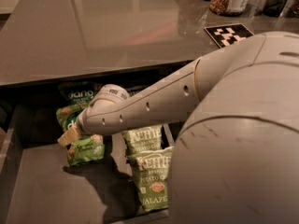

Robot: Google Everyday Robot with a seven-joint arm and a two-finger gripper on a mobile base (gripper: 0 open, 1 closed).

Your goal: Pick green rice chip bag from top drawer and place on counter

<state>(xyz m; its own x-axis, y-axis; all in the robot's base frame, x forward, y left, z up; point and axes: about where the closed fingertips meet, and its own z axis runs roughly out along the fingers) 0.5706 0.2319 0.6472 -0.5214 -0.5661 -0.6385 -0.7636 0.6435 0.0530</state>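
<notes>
The green rice chip bag (85,149) lies in the top drawer (42,195) below the front edge of the desk (93,31), partly hidden by the gripper (70,136); open or closed, I cannot tell.

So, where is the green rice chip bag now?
Camera view: the bag lies left in the top drawer, under the gripper, beside the Kettle bags.

"dang": dark rear bag (78,93). "KETTLE": rear olive bag (142,141), front olive bag (154,181); latter also "JALAPE". Claw (68,137) at light green bag (86,148).
</notes>
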